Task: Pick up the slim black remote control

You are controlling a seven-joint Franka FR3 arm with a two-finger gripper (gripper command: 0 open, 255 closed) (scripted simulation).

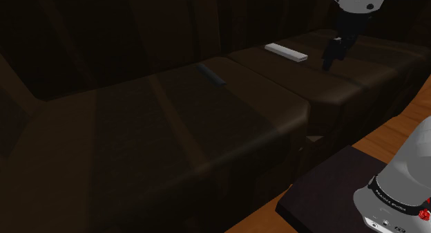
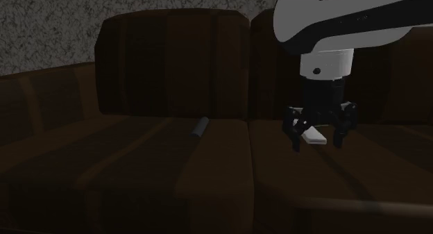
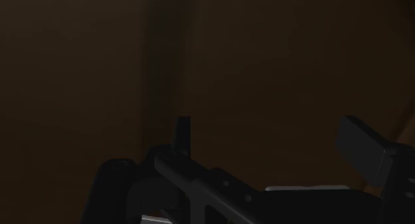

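A slim dark remote (image 1: pixel 211 75) lies on the left seat cushion of a dark brown sofa (image 1: pixel 173 128), close to the backrest; in the second exterior view this remote (image 2: pixel 200 126) sits near the seam between two cushions. A white remote (image 1: pixel 286 52) rests on the neighbouring cushion. My gripper (image 1: pixel 329 60) hovers open just above that cushion, beside the white remote (image 2: pixel 313 135) and well away from the dark one. In the second exterior view the gripper (image 2: pixel 318 144) points down with its fingers spread. The wrist view has the gripper (image 3: pixel 273 143) open over brown cushion.
The sofa's backrest (image 2: pixel 173 59) rises behind the cushions, with a speckled grey wall (image 2: pixel 48 24) above it. Wooden floor (image 1: pixel 394 131) and the dark stand top (image 1: pixel 331 187) lie in front of the sofa's edge, by the arm's base (image 1: pixel 400 190).
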